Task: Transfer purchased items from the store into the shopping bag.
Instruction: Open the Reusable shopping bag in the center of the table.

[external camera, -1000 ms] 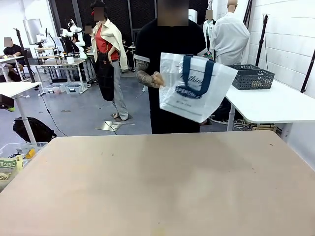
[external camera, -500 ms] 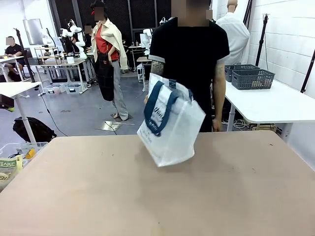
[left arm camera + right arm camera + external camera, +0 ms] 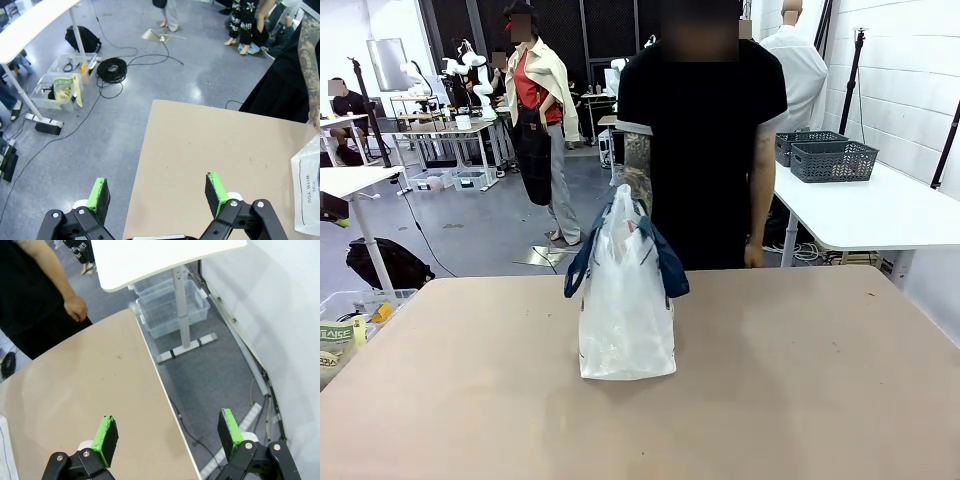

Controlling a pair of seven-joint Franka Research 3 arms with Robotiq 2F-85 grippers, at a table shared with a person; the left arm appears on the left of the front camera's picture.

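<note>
The translucent white shopping bag (image 3: 625, 300) with navy handles stands upright on the brown table (image 3: 770, 400), near its far middle. A person's hand (image 3: 632, 205) holds the bag's top. In the left wrist view the bag's printed corner (image 3: 307, 192) shows at the right edge. My left gripper (image 3: 157, 192) is open over the table's left edge, with nothing between its green pads. My right gripper (image 3: 167, 432) is open over the table's right edge, also holding nothing. The purchased items are out of view. Dark grey baskets (image 3: 830, 157) sit on a white side table behind the person.
The person in black (image 3: 705, 140) stands at the far side. A white side table (image 3: 880, 210) stands at the back right. Clear bins (image 3: 172, 305) lie on the floor under it. On the floor at the left are a box (image 3: 62, 87) and coiled cable (image 3: 111, 67).
The person has swung the bag from the air at the right down onto the table, where it now stands upright. The grippers have not visibly moved.
</note>
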